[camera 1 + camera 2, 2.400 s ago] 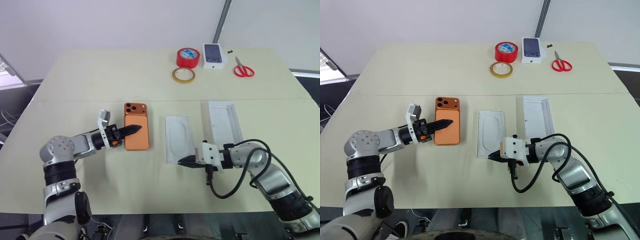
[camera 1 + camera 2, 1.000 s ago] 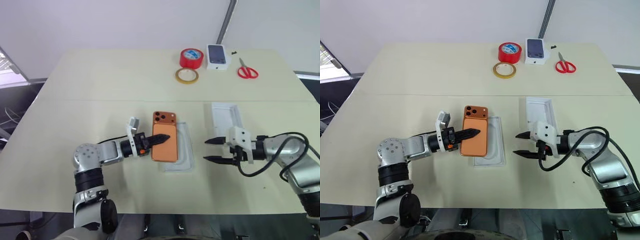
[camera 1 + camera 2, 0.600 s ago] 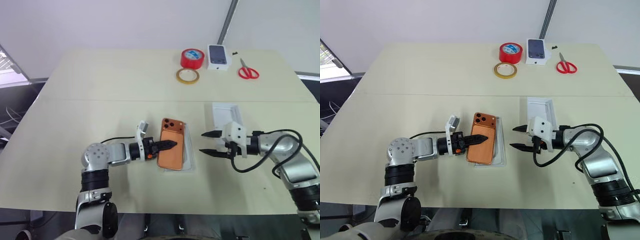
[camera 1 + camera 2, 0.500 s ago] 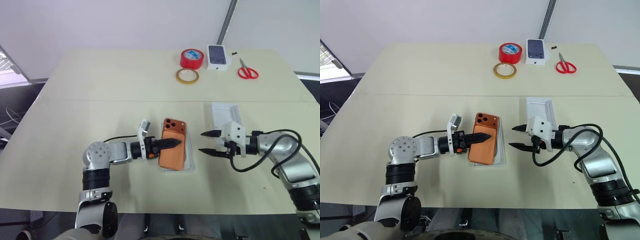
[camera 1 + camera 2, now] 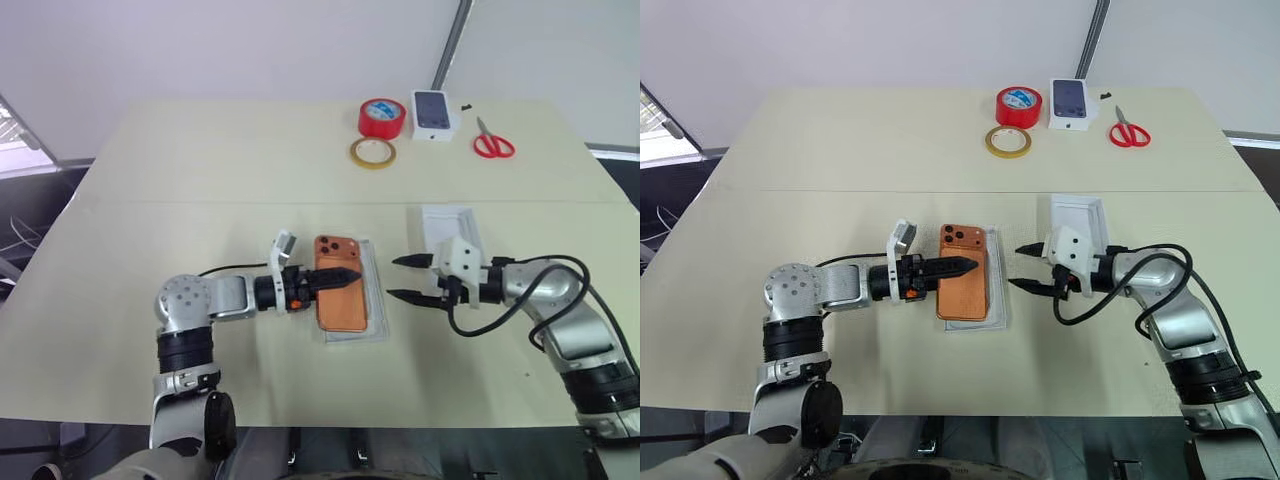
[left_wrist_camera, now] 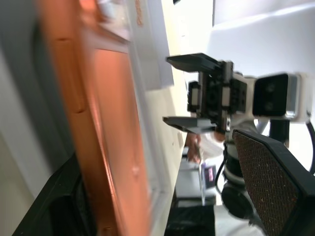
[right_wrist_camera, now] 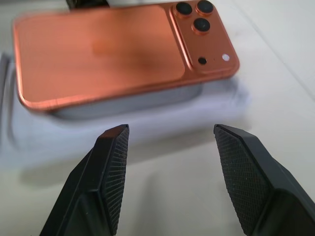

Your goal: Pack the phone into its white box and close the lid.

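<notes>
The phone [image 5: 963,271], orange with its plain back up and its three dark lenses at the far end, lies on a flat white tray [image 5: 996,305] in the middle of the cream table [image 5: 840,160]; its far-left corner overhangs the tray, and from the right wrist view it seems to rest on the tray's rim rather than sunk inside, though how fully it is seated cannot be told. No logo or writing can be read on its back. The left gripper [image 5: 958,266] reaches in from the left with its fingers over the phone's left edge; in the left wrist view the two fingers stand apart, one below the phone's edge and one well clear of it, so the grip is released. The right gripper [image 5: 1024,267] hovers just to the right of the tray, pointing at it, its two black textured fingers [image 7: 110,167] spread wide and empty. Behind that hand, further right, lies the other shallow white tray [image 5: 1077,214], partly hidden by the wrist. At the far edge of the table are a red roll of tape [image 5: 1016,105] with a blue-and-white label too small to read, a tan tape ring [image 5: 1007,141], a small white carton [image 5: 1067,103] picturing a dark phone, and red-handled scissors [image 5: 1128,130].
</notes>
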Controlling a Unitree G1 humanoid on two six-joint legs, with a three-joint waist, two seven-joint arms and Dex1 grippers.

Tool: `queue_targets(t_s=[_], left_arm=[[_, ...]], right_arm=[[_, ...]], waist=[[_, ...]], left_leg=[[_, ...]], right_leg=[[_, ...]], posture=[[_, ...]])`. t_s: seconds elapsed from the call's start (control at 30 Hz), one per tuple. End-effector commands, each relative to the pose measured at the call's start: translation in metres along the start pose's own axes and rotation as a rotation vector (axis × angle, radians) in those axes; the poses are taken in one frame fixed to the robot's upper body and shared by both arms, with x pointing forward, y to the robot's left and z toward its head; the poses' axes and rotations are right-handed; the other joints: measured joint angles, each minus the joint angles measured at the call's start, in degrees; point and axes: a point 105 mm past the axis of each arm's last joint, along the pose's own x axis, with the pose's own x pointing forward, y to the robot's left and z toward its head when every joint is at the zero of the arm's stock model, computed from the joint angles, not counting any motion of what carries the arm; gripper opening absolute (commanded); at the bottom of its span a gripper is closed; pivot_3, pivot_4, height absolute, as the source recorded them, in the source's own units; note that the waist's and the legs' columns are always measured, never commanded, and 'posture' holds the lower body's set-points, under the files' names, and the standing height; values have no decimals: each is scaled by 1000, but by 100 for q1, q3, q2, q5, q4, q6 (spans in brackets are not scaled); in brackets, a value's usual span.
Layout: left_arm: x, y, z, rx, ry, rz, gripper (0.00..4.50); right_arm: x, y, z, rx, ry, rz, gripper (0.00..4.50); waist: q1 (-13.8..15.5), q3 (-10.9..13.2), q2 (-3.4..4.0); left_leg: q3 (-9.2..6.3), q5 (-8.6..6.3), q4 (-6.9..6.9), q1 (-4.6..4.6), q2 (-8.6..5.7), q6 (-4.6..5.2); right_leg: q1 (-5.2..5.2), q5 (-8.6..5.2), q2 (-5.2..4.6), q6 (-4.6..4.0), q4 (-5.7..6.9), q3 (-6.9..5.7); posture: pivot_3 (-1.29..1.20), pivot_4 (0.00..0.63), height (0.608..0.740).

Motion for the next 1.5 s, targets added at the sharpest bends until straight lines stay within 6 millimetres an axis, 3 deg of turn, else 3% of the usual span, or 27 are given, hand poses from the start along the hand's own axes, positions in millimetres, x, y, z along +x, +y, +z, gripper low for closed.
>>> queue_targets(t_s=[0.03,0.17,0.37,0.53,1.03,1.2,1.37,1.47,1.5], left_arm=[[-2,-10,-4,72,41,7,3932],[-5,-13,-10,125,109,33,3932],[4,-7,0,83,98,105,3932],[-6,-5,-1,117,119,150,3932],[-29,-29,6,221,199,131,3932],[-40,-28,11,319,188,205,3932],[-56,-23,20,531,150,302,3932],[-69,-7,34,812,96,403,3123],[-72,-1,36,892,101,422,2543]], right_arm=[[3,-2,7,-25,-23,-1,2885],[7,-5,10,-42,-27,-2,2885],[11,-6,11,-42,-37,1,2885],[12,-6,11,-44,-41,-1,2885],[15,-2,12,-35,-49,2,2885],[14,-3,9,-25,-44,-9,2885],[11,-7,7,2,-38,-25,2885],[8,-13,5,-9,-25,-58,2009],[7,-12,5,-12,-19,-56,1458]], waist=[[-2,0,0],[-10,0,1],[9,0,1],[-32,0,1],[-35,0,1],[-46,0,1],[-95,1,3],[-124,2,5],[-134,3,6]], left_leg=[[0,0,0,0,0,0],[0,0,-1,1,0,-1],[0,0,1,1,0,-1],[0,1,0,2,0,-3],[0,4,-1,6,1,-6],[0,4,-1,6,1,-6],[0,5,-6,7,1,-9],[0,6,-8,7,1,-10],[0,6,-10,7,1,-10]], right_leg=[[0,0,0,0,1,0],[0,0,0,0,1,0],[0,0,0,0,1,0],[-1,0,1,0,2,0],[-1,0,1,0,8,1],[-1,0,1,0,9,1],[-1,-1,2,-1,8,1],[0,-2,1,-3,4,1],[0,-2,1,-3,2,1]], posture=[[0,150,740],[0,150,740],[0,150,740],[0,150,740],[0,150,740],[0,150,740],[0,150,740],[0,150,740],[0,150,740]])
